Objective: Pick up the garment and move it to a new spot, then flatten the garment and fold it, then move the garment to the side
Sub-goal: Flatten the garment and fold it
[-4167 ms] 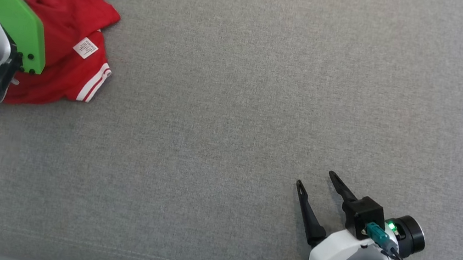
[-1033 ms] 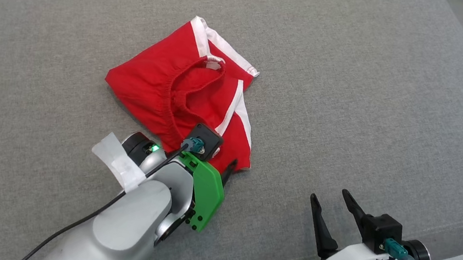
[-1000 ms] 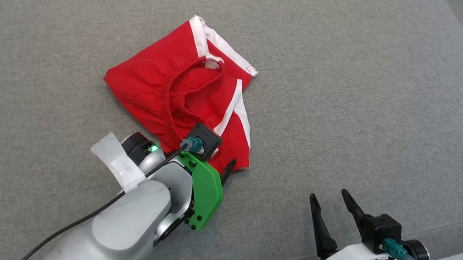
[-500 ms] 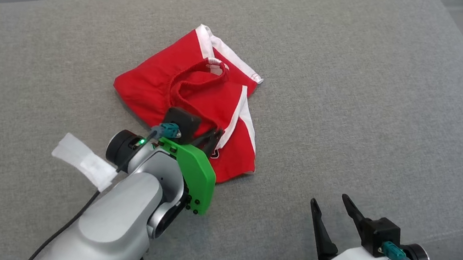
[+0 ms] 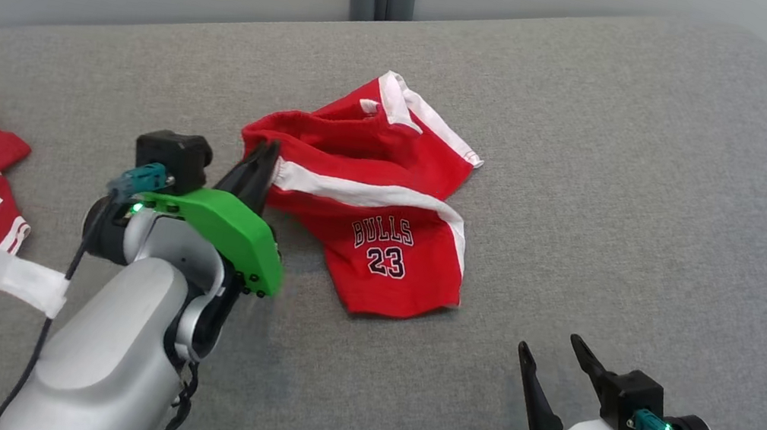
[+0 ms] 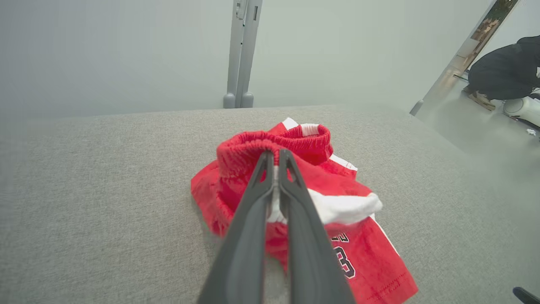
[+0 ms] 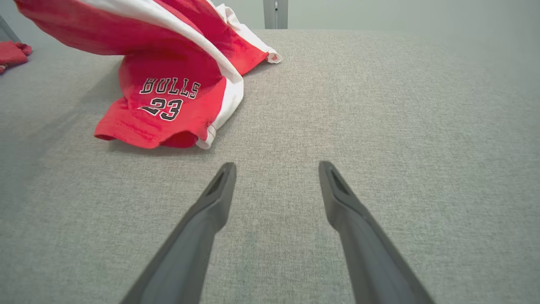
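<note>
Left gripper (image 6: 273, 155) pinching red shorts (image 5: 386, 246) at waistband, holding that edge raised off grey cushion (image 5: 629, 169). Right gripper (image 5: 549, 343) hovering near shorts, fingers spread, gripping nothing.

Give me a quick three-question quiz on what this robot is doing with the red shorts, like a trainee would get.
1. True or false: the left gripper is shut on the red shorts.
2. Which number is printed on the shorts? A) 32 B) 23 C) 45
3. Fill in: the right gripper, above the grey cushion, is ____ and holds nothing.

Key: 1 true; 2 B; 3 open.
</note>
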